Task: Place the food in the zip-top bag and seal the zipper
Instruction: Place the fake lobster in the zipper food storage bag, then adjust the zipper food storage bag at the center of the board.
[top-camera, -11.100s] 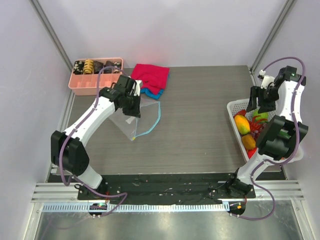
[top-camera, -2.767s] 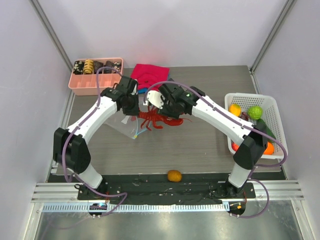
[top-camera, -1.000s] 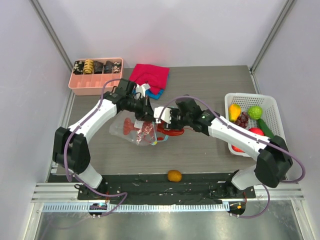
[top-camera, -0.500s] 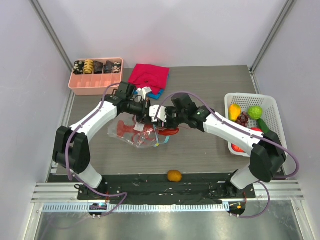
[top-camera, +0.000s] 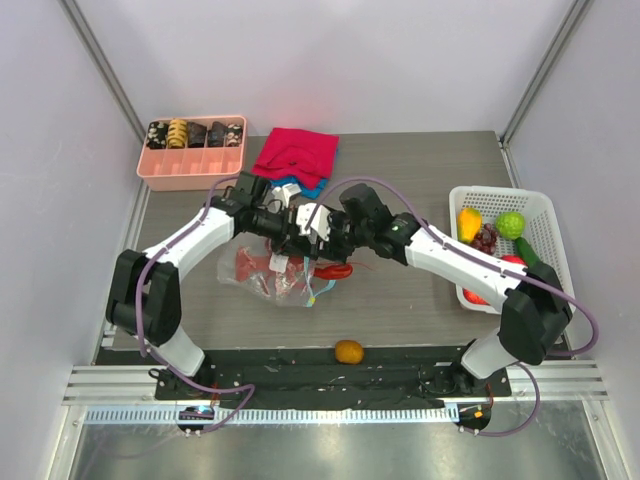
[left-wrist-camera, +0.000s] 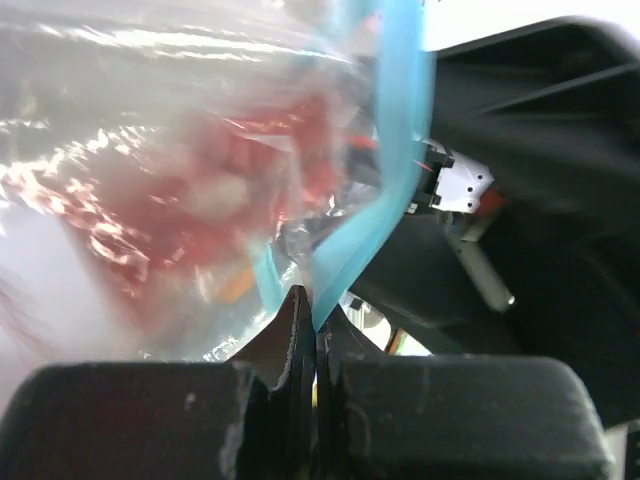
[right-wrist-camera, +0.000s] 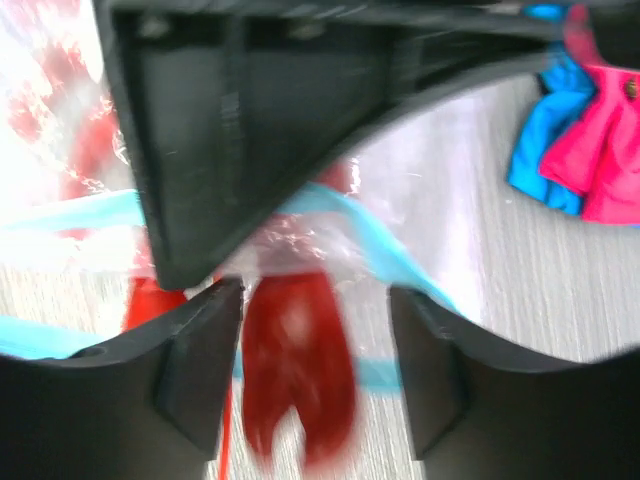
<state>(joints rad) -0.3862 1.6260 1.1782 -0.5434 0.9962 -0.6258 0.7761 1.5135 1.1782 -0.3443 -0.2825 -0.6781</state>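
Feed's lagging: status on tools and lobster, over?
Left tool shut on zipper. Right tool open, astride lobster claw. Lobster body inside zip-top bag, claws out. Orange fruit near front edge.

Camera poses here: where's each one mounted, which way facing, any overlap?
Top external: above, behind the arms, facing down at the table; both arms show.
Left wrist: on the left gripper, looking along its shut jaws at the zipper.
Right wrist: on the right gripper, looking past its open jaws at the lobster.
Both wrist views share zipper and lobster.
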